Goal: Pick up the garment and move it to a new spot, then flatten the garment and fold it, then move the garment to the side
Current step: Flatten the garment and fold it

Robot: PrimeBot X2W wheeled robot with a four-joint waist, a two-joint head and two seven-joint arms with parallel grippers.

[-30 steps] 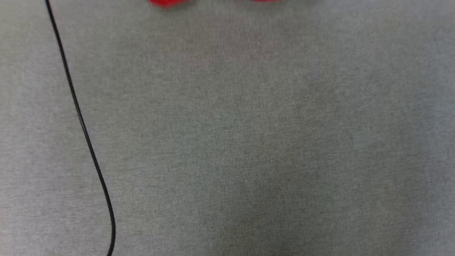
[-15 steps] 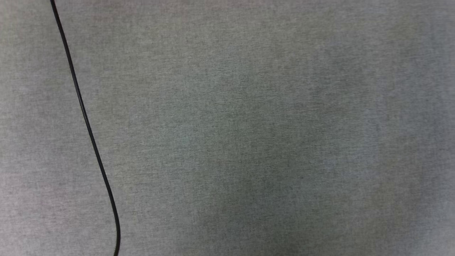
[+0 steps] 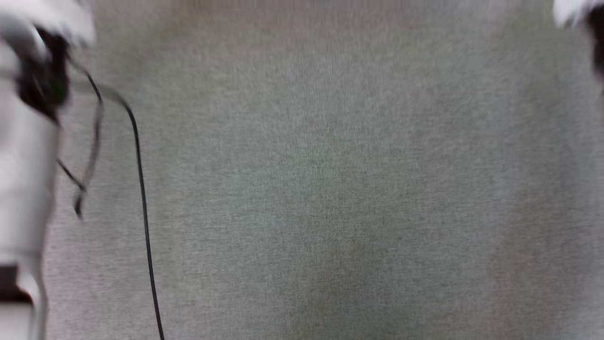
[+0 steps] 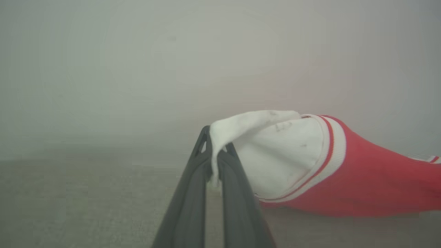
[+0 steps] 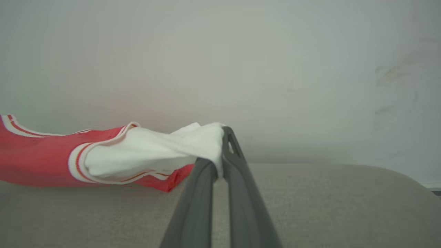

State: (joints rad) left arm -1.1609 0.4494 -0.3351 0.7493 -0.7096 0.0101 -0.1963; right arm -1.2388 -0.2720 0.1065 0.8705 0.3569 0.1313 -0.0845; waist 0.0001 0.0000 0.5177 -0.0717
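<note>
The garment [image 4: 361,179] is a red shirt with white sleeves and red-and-white striped trim, stretched low over the grey cloth surface. In the left wrist view my left gripper [image 4: 216,146] is shut on the tip of one white sleeve [image 4: 282,151], and the red body runs off to the right. In the right wrist view my right gripper [image 5: 217,151] is shut on the other white sleeve [image 5: 155,151], with the garment [image 5: 34,165] trailing to the left. The sleeve cloth is pinched between the dark fingers [image 5: 193,206].
A grey cloth surface [image 3: 330,189] spreads across the head view. A thin black cable [image 3: 144,212] runs down its left side. My pale left arm [image 3: 23,189] shows blurred at the left edge, and part of my right arm [image 3: 594,28] at the top right corner.
The garment has shifted: the red edge at the top went out of frame. Both arms have come into the head view's edges, blurred. Both grips hold.
</note>
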